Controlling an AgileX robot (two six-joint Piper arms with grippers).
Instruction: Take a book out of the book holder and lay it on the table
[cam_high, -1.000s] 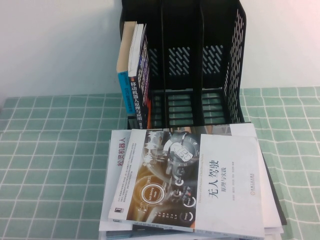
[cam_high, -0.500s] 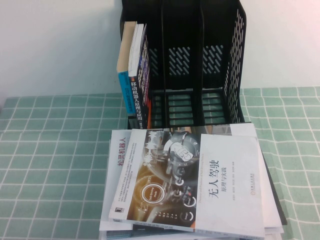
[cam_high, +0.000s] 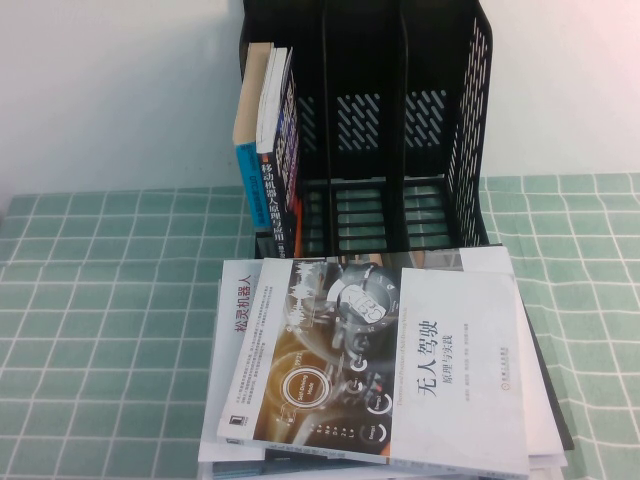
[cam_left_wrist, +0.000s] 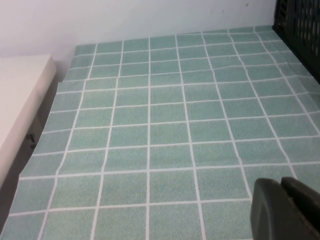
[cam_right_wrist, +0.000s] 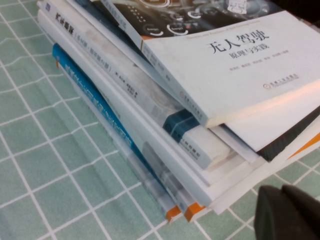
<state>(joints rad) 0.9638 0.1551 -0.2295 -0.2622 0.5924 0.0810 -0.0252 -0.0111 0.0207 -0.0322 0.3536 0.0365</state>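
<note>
A black book holder (cam_high: 400, 130) stands at the back of the table. Three books (cam_high: 268, 150) stand upright in its left slot; the other slots are empty. A stack of several books (cam_high: 380, 370) lies flat in front of it, topped by a white and dark cover book (cam_right_wrist: 235, 55). Neither gripper shows in the high view. My left gripper (cam_left_wrist: 282, 210) is shut and empty above bare green cloth, left of the holder. My right gripper (cam_right_wrist: 287, 212) is shut and empty, raised beside the stack's near corner.
The green checked cloth (cam_high: 110, 300) covers the table. A white wall is behind. A white ledge (cam_left_wrist: 20, 100) lies beyond the cloth's left edge. The holder's corner (cam_left_wrist: 300, 25) shows in the left wrist view.
</note>
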